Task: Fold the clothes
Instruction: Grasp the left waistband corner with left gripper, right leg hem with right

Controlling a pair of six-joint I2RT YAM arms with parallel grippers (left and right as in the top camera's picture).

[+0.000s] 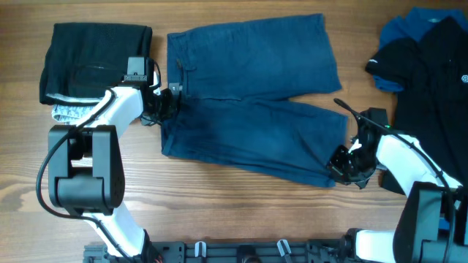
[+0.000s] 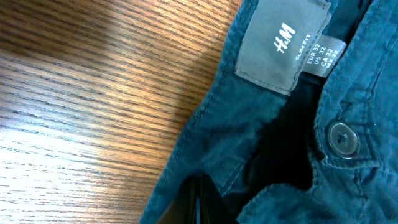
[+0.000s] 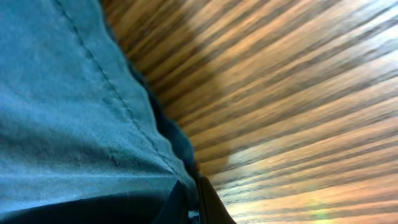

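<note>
Left gripper [image 1: 169, 103]: shorts [image 1: 256, 88] waistband [image 1: 175, 58]; right gripper [image 1: 341, 165]: hem [image 1: 342, 135]

"Those shorts [image 1: 252, 102], are they denim?"

"Lighter than that. Soft matt woven cloth, navy, with raised stitched seams. Inside their waistband there's a grey woven label [image 2: 281, 43], flat and dull, and a button [image 2: 343, 138] with a faint sheen. Plastic or metal, I can't tell."

"And the table [image 1: 219, 212] under them?"

"Wood grain, smooth, low gloss; light glares off it by the leg hem. Left of the shorts, the folded black garment [image 1: 95, 58] is matt cloth. The black top [image 1: 431, 66] to their right looks smoother. The left arm [image 1: 117, 108] and right arm [image 1: 398, 157] flanking them are glossy white plastic with matt black joints."
</note>
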